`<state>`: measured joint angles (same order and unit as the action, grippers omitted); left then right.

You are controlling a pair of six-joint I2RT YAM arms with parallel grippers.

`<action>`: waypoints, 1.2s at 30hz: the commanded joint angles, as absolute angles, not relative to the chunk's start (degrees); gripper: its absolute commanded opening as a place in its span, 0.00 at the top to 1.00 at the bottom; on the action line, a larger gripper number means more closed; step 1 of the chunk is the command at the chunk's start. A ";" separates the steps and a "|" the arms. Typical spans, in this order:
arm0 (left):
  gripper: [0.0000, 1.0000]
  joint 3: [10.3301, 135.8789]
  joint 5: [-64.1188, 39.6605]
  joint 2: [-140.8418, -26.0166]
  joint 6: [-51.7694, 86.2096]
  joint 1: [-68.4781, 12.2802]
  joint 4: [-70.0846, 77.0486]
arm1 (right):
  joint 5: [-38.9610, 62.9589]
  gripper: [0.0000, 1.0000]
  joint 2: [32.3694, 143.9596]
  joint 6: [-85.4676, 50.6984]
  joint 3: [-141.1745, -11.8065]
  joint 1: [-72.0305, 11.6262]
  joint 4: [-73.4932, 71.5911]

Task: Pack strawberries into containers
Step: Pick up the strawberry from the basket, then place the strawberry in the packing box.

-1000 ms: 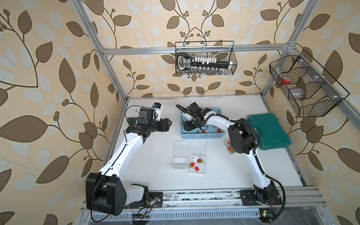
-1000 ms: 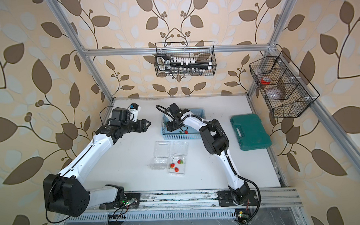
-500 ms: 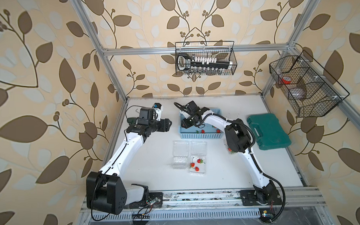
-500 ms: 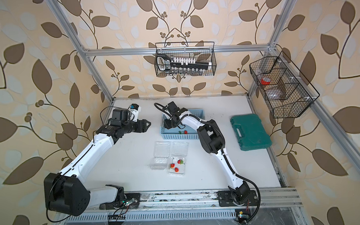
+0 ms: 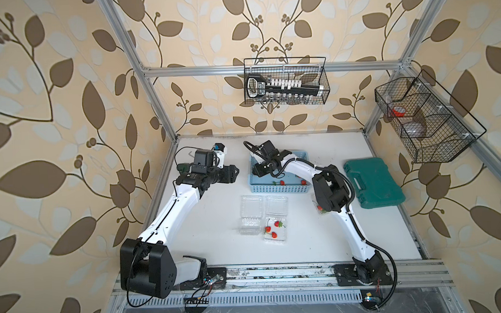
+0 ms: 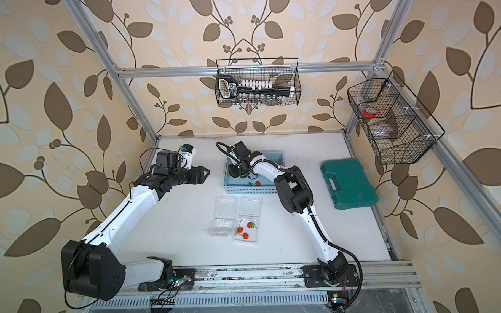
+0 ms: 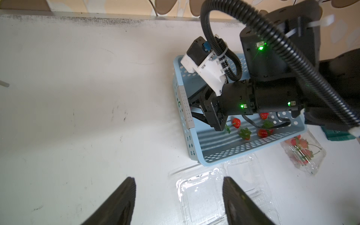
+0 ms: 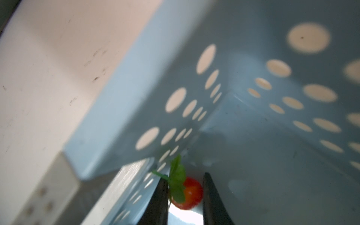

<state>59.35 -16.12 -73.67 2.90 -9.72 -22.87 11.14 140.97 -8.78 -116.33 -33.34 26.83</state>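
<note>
My right gripper point(image 8: 185, 191) reaches down into the left end of the light blue basket point(image 5: 279, 189) and is shut on a strawberry point(image 8: 190, 194), a small red berry with a green cap. More strawberries point(image 7: 263, 133) lie on the basket floor. Two clear containers lie open in front of the basket. The left one point(image 5: 250, 217) is empty and the right one point(image 5: 276, 239) holds three strawberries point(image 5: 267, 229). A third container point(image 7: 303, 153) with berries sits by the right arm's elbow. My left gripper point(image 7: 178, 194) hovers open to the left of the basket with nothing between its fingers.
A green tool case point(image 5: 372, 181) lies at the right of the table. A black wire basket point(image 5: 285, 81) hangs on the back wall and another point(image 5: 423, 122) on the right wall. The right arm's cable loops above the blue basket.
My right gripper has shifted toward the basket's left end, and its fingers have closed on a strawberry. The left arm has not moved.
</note>
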 commanded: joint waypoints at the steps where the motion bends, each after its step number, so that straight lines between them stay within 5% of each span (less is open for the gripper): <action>1: 0.28 59.59 -16.16 -73.12 1.84 -9.76 -23.03 | 9.89 0.82 135.40 -8.19 -113.60 -32.57 26.24; 12: 0.28 59.60 -16.28 -73.13 1.94 -9.76 -22.94 | 9.02 0.82 115.88 -7.27 -94.92 -34.20 24.79; 23: 0.28 59.73 -16.84 -72.99 2.20 -9.82 -22.79 | 3.96 0.82 88.82 -18.75 -64.31 -51.65 24.16; 36: 0.28 59.51 -16.88 -72.42 2.38 -9.95 -22.80 | 0.05 0.79 88.97 -28.17 -51.83 -58.97 23.19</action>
<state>59.35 -16.21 -73.67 2.92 -9.72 -22.87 2.70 87.66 -26.35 -51.22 -58.57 23.20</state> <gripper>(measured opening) 0.720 0.231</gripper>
